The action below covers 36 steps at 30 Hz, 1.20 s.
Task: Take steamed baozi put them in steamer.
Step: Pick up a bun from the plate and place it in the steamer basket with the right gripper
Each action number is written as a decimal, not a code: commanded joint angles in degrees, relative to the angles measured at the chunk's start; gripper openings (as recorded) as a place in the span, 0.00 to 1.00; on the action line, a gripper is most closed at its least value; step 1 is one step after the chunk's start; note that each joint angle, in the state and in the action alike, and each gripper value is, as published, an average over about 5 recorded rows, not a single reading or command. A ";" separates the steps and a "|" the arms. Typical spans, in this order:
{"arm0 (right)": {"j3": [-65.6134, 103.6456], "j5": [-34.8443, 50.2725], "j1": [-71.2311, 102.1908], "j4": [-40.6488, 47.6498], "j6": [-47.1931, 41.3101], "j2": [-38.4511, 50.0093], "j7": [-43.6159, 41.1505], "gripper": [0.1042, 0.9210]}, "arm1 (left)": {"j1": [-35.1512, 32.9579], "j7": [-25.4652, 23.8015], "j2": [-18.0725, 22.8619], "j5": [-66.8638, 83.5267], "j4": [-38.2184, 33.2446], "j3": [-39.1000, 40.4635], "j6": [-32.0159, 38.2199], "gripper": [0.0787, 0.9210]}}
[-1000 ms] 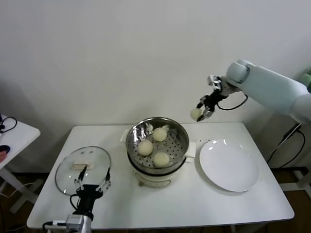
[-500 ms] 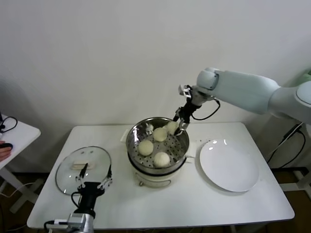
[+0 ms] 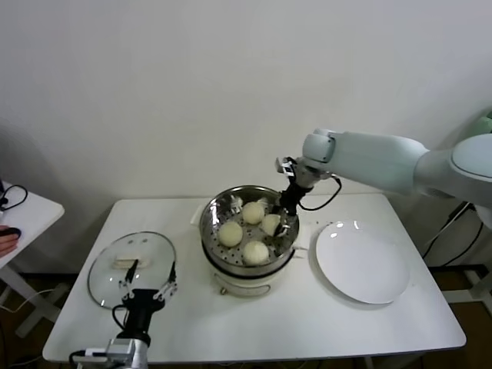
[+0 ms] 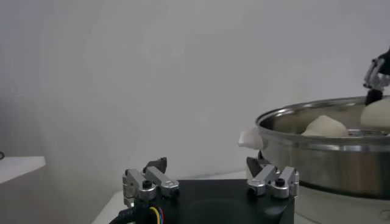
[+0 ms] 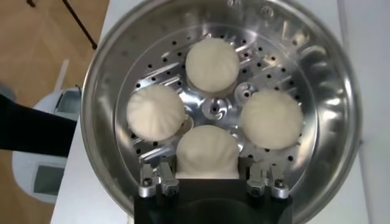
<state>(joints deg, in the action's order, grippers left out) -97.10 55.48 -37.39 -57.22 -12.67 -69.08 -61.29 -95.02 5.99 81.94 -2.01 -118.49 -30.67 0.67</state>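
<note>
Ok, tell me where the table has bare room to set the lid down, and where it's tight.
Free: the table's front strip below the steamer and white plate. Crowded: the left side, with the glass lid and left claw; the steamer holds three baozi plus one in the right claw.

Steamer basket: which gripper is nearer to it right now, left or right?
Right. The right gripper reaches inside the steamer, shut on a baozi. The left gripper hangs open near the table's front edge, beside the glass lid, well clear.
</note>
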 commanded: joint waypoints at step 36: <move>1.95 -3.13 1.91 3.64 0.53 -1.55 -0.92 0.88 | -0.10 0.04 -0.59 0.45 0.63 -0.49 0.15 0.88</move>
<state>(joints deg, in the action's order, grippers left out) -95.57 52.25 -34.91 -53.64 -12.27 -70.56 -61.53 -95.03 6.01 81.47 -1.64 -117.88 -30.99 0.76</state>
